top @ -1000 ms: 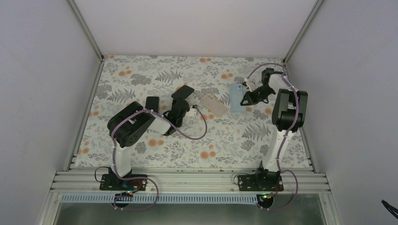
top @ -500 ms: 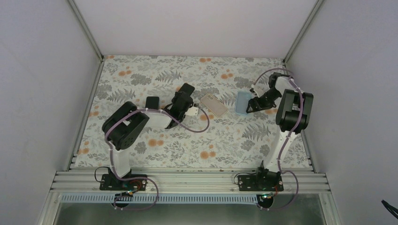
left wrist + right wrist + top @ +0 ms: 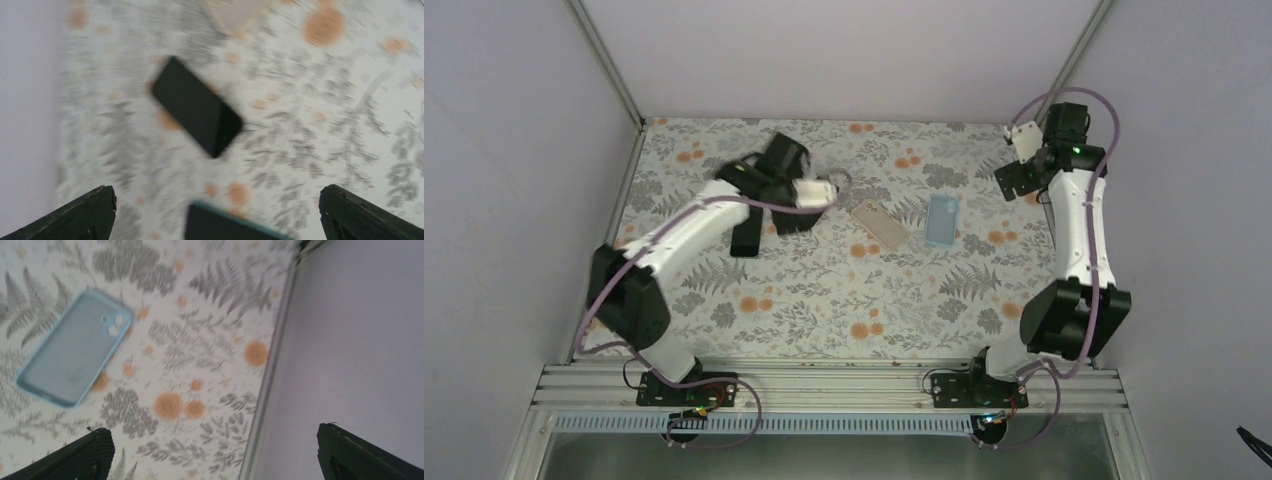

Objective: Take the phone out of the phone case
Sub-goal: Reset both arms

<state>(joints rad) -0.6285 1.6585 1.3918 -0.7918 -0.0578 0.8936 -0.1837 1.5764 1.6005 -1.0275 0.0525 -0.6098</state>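
Apparently the phone (image 3: pixel 880 222) lies bare on the table (image 3: pixel 824 300), its case (image 3: pixel 941 220) just beside at 3 o'clock. Both the left claw (image 3: pixel 215 197) and right claw (image 3: pixel 214 432) gape wide, holding nothing. A low left-arm sweep could knock the black phone (image 3: pixel 744 235) at its 9 o'clock.

We look down on the whole table (image 3: pixel 824 300) from high above, behind the arm bases (image 3: pixel 679 385) at the bottom edge. Our left wrist view faces down from closer in, blurred, over the black phone (image 3: pixel 197 114). Our right wrist view shares the blue case (image 3: pixel 75 347), at its upper left, with the top view.
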